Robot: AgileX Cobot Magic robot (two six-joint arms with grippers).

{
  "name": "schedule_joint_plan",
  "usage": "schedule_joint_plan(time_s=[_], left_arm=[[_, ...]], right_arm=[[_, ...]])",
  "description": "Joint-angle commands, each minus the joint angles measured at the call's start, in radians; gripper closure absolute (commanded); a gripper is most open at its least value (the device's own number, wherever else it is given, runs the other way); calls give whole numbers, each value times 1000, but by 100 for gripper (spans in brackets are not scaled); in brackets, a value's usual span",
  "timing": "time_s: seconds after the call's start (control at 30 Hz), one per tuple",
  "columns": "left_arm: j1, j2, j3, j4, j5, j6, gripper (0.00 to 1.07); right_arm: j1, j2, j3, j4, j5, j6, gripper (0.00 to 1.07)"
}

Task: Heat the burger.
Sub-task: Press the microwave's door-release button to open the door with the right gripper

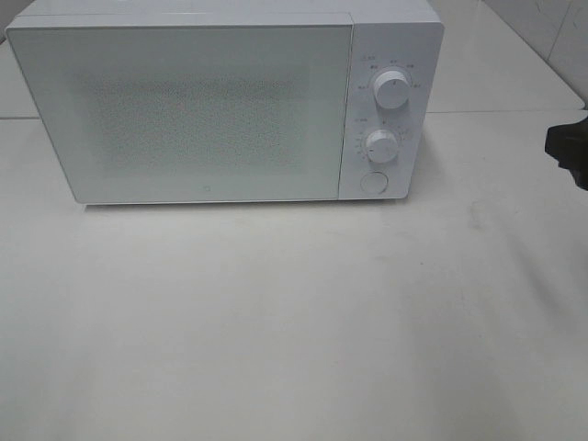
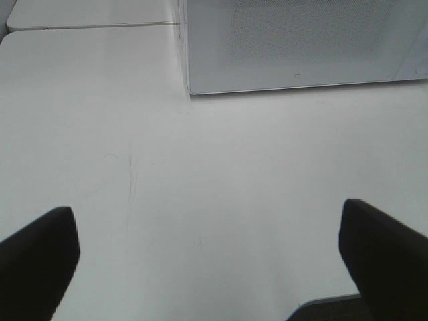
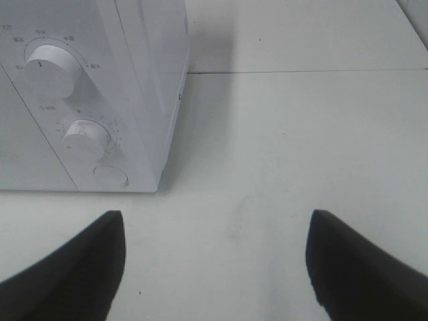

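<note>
Nowhere visible: burger, perhaps behind shut microwave door, cannot tell. Left claw and right claw both spread apart, empty. Burger likely soft, light, stacked; grip gently low at sides.

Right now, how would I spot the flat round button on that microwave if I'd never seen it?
Find the white microwave on the white table. Down the narrow strip right of its door run three round controls: upper knob, lower knob, and at the bottom the button. Unlike the two raised knobs, it lies flat and has no scale marks around it.
</note>
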Motion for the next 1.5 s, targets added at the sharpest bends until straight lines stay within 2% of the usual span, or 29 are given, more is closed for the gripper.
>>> schedule_joint_plan(time_s=[0.03,0.57,0.73,0.8,0.83,0.9,1.0,1.07,1.1,1.17,1.37,1.43,1.5], left_arm=[[1,-13,3,-4,-14,-6,9],[1,-13,3,-4,-14,-6,9],[1,-13,3,-4,-14,-6,9],[1,-13,3,-4,-14,-6,9],[1,-13,3,-4,-14,-6,9],[1,-13,3,-4,-14,-6,9],[1,-13,3,-4,-14,-6,9],[1,-13,3,-4,-14,-6,9],[1,-13,3,-4,-14,-6,9],[1,-13,3,-4,-14,-6,9],[1,-13,3,-4,-14,-6,9],[1,-13,3,-4,-14,-6,9],[1,-13,3,-4,-14,-6,9]], right_arm=[[-3,85,27,-7,-178,-19,34],[16,395,28,32,-548,-131,34],[102,466,37,134,-643,-225,34],[169,516,51,222,-717,-260,34],[169,516,51,222,-717,-260,34],[250,569,52,326,-778,-273,34],[274,583,52,356,-795,-276,34],[364,631,51,449,-850,-277,34],[364,631,51,449,-850,-277,34],[428,659,51,511,-891,-277,34],[502,689,50,591,-925,-277,34],[564,704,50,671,-944,-280,34],[578,707,50,691,-952,-281,34]])
